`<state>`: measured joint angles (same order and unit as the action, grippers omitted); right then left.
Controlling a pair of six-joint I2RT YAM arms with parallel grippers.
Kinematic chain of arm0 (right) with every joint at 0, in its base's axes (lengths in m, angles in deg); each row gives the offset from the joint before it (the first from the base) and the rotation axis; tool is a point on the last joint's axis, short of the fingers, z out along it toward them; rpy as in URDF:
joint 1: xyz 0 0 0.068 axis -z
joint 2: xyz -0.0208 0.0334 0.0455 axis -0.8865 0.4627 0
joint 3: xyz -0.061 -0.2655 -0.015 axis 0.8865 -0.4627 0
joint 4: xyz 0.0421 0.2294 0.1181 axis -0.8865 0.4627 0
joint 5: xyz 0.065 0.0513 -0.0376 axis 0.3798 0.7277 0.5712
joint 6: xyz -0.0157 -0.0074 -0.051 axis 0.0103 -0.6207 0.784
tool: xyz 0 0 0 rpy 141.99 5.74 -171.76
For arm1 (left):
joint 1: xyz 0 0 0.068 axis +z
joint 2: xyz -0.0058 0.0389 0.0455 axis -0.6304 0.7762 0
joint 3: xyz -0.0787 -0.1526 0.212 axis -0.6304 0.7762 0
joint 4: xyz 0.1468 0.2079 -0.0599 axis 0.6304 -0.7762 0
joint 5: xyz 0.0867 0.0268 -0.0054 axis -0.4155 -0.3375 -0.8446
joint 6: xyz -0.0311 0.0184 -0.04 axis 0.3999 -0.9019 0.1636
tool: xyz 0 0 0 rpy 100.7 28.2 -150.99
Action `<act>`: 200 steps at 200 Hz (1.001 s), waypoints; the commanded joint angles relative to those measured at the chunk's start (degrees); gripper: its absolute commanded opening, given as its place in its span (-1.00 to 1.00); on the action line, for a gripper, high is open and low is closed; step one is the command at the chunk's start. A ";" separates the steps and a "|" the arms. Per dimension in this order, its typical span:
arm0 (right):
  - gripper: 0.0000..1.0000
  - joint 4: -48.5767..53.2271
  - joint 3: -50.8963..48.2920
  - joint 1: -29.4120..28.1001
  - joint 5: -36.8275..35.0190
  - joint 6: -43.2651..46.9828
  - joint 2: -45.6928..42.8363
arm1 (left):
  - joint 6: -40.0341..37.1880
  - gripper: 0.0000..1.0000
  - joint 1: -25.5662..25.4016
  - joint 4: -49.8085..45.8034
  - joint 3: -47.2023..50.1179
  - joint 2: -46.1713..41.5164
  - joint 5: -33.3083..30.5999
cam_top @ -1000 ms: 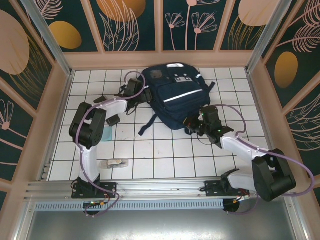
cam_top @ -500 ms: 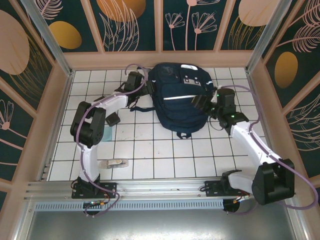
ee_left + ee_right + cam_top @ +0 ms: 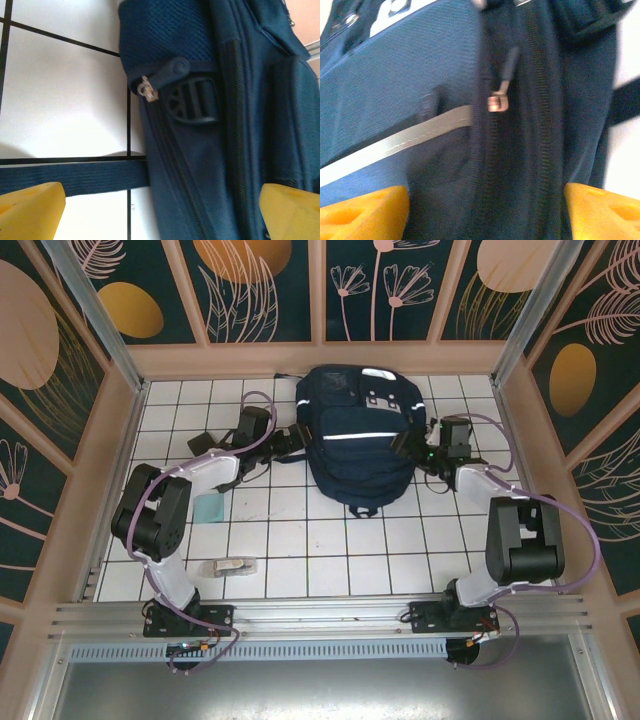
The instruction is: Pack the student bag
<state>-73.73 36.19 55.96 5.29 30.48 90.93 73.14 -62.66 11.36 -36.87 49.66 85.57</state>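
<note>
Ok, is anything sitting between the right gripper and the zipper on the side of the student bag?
Nothing visible stands in the way. In the right wrist view the right gripper is open and faces the side of the student bag directly. The metal zipper pull lies straight ahead, in line with the gap between its fingers.

Both arms: white links, black joint housings, lilac cables looping outside (one per arm); yellow fingertips.
</note>
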 commanded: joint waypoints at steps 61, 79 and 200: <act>0.71 -1.34 3.44 -19.66 4.58 -5.26 -2.08 | -12.36 0.98 -0.05 -15.91 -12.34 -4.55 -8.19; 0.90 3.73 3.53 -17.82 1.13 -4.00 -6.08 | -13.67 0.98 -1.04 -16.28 -13.15 -6.88 -6.58; 0.98 12.62 0.13 -3.71 -4.30 -0.54 -12.25 | -37.62 0.82 -19.03 -41.55 -37.36 14.57 -27.39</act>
<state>-61.18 37.87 52.13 1.24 29.30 78.52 40.49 -80.25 -22.25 -70.26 59.89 63.73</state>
